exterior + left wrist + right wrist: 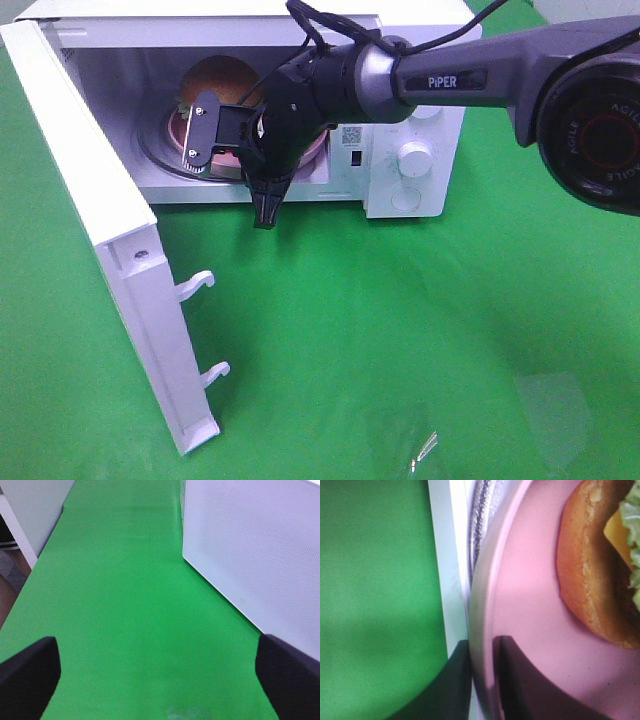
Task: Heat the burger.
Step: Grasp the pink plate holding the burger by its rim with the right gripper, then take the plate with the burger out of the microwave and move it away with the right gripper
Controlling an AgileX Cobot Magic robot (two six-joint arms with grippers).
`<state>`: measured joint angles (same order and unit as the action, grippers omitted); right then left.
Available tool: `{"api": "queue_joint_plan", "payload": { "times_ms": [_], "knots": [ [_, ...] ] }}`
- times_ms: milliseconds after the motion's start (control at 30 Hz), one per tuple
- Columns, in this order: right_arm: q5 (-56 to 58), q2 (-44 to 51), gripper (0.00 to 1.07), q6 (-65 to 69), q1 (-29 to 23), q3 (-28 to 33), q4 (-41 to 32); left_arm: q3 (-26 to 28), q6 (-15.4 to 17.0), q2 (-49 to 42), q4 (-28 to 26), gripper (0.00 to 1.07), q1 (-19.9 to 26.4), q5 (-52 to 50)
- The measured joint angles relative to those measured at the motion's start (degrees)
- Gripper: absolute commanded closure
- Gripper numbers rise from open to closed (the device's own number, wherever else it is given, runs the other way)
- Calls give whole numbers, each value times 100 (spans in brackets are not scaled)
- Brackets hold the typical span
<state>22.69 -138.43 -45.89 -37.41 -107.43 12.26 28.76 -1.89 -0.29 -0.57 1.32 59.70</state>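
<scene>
The burger (213,78) is set on the pink plate (530,605) inside the microwave (415,150), whose door (100,250) is seen open. The plate's rim is pinched by the right gripper (482,647); the left gripper (157,667) is held wide apart, empty. Release, door-closing and starting are judged outstanding.

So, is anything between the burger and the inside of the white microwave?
Yes, the pink plate is. The white door stands wide open, and the glossy golden-brown burger sits on its pink round plate inside the white microwave. Only the right gripper, pinching the plate's rim, sits in the doorway.
</scene>
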Motion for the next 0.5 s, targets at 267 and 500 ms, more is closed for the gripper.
{"api": "queue_joint_plan", "payload": {
  "times_ms": [267,500],
  "knots": [
    [470,138,107,-848,6,-40,-344,0,0,0,0,9,0,0],
    [550,309,107,-1295,6,143,-458,0,0,0,0,9,0,0]
  ]
}}
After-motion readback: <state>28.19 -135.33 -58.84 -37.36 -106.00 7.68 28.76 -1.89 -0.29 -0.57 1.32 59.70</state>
